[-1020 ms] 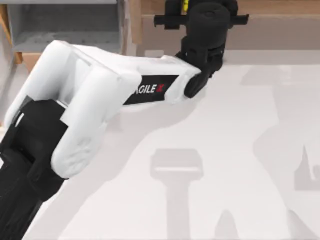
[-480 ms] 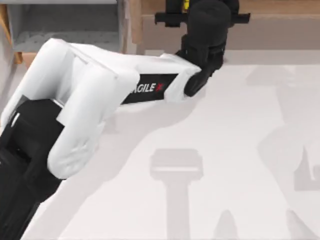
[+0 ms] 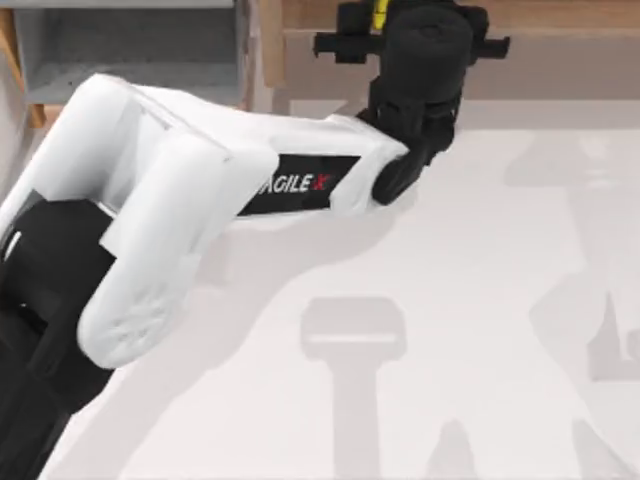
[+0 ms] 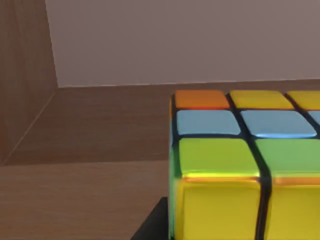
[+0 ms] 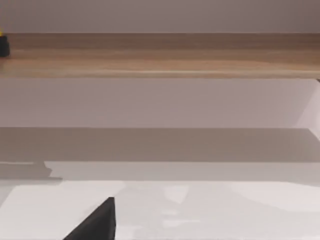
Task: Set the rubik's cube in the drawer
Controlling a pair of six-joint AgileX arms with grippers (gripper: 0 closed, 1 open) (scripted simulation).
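Now your left gripper (image 3: pixel 375 15) sits over the long wooden shelf (image 3: pixel 560 15) — clamped on the rubik's cube (image 4: pixel 240 165).

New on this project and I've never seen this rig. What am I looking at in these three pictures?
It is a simulated table with two AgileX robot arms. The top view looks down at a slant. In it, the big white-and-black left arm reaches across the white table to a long wooden shelf at the far edge. Its left hand is at the rubik's cube, which appears there as a yellow speck. The drawer, grey inside, sits at the far left.

The left wrist view comes from a camera on that arm. It shows the cube close up against the shelf's wood, but I cannot tell whether it is gripped.

The right wrist view looks across the table at the shelf from the other arm. The dark tip at the picture's edge is the right hand.
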